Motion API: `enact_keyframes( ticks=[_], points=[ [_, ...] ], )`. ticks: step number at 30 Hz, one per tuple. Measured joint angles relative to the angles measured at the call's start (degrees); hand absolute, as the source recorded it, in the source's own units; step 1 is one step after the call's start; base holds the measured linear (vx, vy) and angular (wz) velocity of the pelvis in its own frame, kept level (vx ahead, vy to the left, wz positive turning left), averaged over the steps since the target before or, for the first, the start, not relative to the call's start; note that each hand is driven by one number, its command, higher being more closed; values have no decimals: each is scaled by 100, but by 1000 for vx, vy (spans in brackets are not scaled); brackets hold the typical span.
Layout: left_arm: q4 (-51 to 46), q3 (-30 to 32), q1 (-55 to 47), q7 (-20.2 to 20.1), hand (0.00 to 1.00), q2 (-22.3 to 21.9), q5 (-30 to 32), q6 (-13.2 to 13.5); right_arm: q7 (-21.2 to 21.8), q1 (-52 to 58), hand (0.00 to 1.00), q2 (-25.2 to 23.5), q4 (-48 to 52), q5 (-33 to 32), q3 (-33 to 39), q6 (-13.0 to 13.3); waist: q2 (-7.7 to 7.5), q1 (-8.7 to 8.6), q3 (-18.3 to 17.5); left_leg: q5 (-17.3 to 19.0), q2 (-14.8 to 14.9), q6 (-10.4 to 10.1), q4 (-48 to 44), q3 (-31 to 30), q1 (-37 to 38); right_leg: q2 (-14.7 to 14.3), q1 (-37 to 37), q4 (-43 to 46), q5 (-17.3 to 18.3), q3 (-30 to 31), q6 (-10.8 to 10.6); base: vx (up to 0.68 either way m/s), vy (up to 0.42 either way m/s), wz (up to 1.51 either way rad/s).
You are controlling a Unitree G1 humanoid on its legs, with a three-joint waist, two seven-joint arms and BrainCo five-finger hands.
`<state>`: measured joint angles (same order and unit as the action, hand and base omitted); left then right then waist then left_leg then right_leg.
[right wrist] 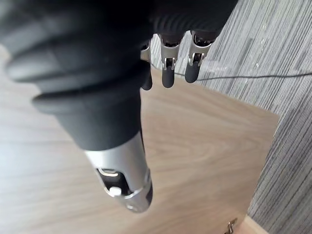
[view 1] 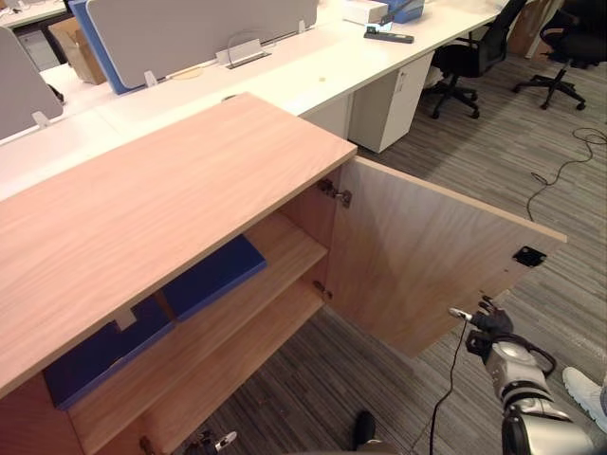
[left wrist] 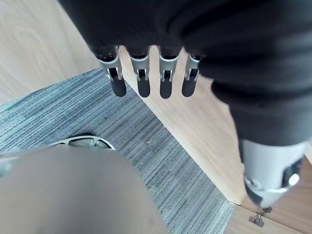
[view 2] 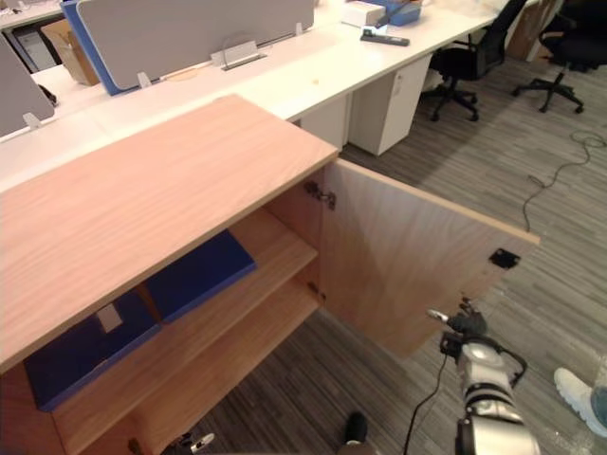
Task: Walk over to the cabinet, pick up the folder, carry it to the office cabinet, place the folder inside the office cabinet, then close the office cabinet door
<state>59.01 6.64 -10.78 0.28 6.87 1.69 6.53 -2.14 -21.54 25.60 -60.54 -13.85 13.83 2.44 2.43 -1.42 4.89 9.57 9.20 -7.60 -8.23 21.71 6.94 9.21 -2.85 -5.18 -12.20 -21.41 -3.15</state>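
Two blue folders (view 1: 213, 275) lie on the cabinet shelf (view 1: 285, 248). My right hand (view 1: 489, 329), fingers straight, is beside the open door (view 1: 427, 251).

My right arm comes up from five o'clock, forearm angled toward eleven. At its end my right hand (view 1: 490, 329) has its fingers (right wrist: 168, 73) straight and relaxed, thumb (right wrist: 126, 183) held apart. My left hand (view 1: 212, 442) hangs low at seven o'clock, fingers (left wrist: 142, 84) straight, holding nothing.
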Motion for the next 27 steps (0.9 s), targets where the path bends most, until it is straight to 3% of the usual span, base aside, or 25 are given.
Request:
enact_keyframes(
  ticks=[4, 17, 23, 27],
  points=[
    [0, -111, 2, 16, 0, 1, -1, 2, -53, -428, 0, 0, -218, -150, -49, 7, 60, 85, 39, -4, -1, 5, 2, -106, -38, 16, 35, 20, 0, -114, 0, 38, 35, 13],
    [-12, -215, -42, 50, 0, 14, -3, 17, -142, -1198, 0, 2, -889, -976, -69, 6, 59, 141, 195, -37, -89, 57, -9, -432, -89, 136, 221, 10, 1, -393, 1, 5, 28, 11],
    [-12, -217, -79, 49, 0, 14, 0, 17, -70, -1185, 0, 9, -885, -965, -258, 50, 60, 130, 275, -40, -87, 57, -6, -477, -95, 132, 208, 4, 2, -416, 1, 16, 31, 2],
    [-9, -216, -79, 47, 0, 9, 3, 15, -30, -838, 0, 4, -881, -849, 24, 116, 71, 129, 334, -39, -86, 56, 13, -473, -90, 126, 201, 25, 3, -406, 0, 39, 42, 0]
  ],
)
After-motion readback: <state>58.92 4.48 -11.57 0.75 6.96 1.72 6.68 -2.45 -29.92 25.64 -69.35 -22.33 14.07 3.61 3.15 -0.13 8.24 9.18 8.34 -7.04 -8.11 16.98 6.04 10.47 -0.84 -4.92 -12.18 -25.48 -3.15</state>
